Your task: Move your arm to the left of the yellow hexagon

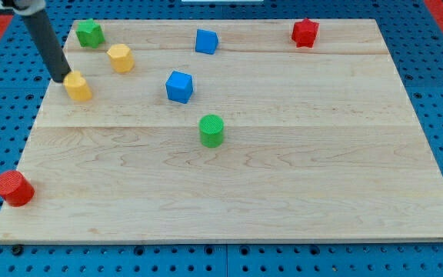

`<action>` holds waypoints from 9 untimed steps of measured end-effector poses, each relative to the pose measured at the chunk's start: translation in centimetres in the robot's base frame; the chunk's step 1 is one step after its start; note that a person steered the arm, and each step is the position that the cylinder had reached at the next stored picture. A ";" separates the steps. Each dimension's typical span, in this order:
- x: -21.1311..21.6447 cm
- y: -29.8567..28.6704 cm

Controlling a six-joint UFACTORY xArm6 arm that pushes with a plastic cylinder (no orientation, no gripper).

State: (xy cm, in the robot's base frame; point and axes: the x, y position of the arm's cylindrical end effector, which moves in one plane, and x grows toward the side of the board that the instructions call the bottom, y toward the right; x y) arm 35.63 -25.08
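My tip (60, 78) is at the upper left of the wooden board (283, 192), and the dark rod slants up to the view's top left. The tip is just left of a yellow block (77, 86) and touches or nearly touches it; that block's shape is unclear. A second yellow block (120, 58), which looks hexagonal, lies up and to the right of the tip.
A green block (90, 32) sits near the top left corner. A blue cube (206, 41) and a red block (304, 32) lie along the top. Another blue cube (179, 86) and a green cylinder (211, 130) are mid-board. A red cylinder (13, 188) is at the bottom left edge.
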 end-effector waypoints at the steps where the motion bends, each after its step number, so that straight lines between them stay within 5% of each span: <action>1: 0.5 -0.3; 2: -2.5 0.1; 9: -3.0 2.4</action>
State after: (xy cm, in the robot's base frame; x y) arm 32.67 -22.65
